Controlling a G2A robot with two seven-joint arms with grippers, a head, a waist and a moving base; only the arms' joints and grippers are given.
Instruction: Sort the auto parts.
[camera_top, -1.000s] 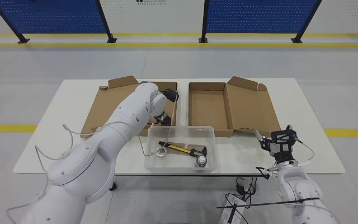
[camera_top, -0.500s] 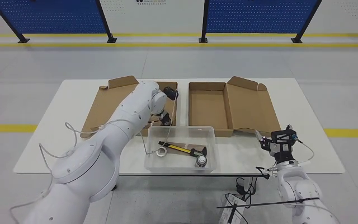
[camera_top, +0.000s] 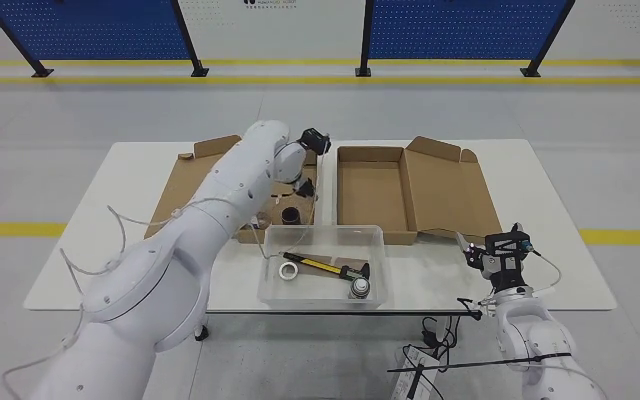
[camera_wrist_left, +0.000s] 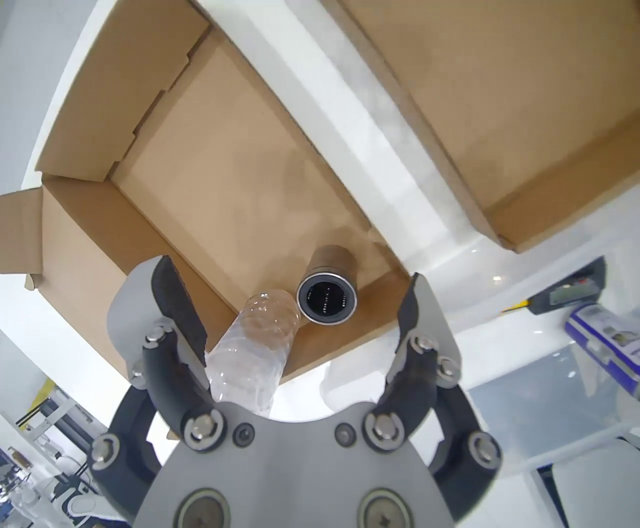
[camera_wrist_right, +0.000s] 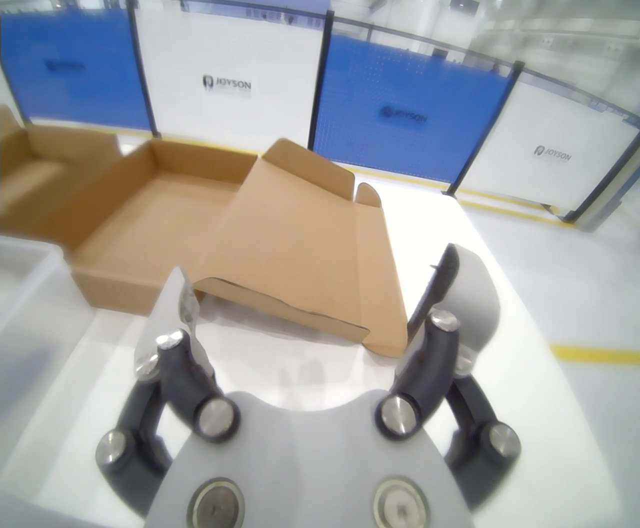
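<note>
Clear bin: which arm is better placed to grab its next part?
Probably left: the left claw, open, hangs over the cardboard box beside the clear bin, while the right claw sits farther off near the table's edge.

White table (camera_top: 548, 228), blue barrier panels (camera_top: 90, 25), yellow floor stripe (camera_top: 610, 236).

- Glossy, rounded white shells cover the left arm (camera_top: 190, 270); a thin pale cable (camera_top: 118, 232) loops beside it.
- The left hand (camera_wrist_left: 290, 274) has a grey plate, black links, silver screws (camera_wrist_left: 200, 426) and black pads (camera_wrist_left: 177, 300).
- The right hand (camera_wrist_right: 314, 262) is built alike.
</note>
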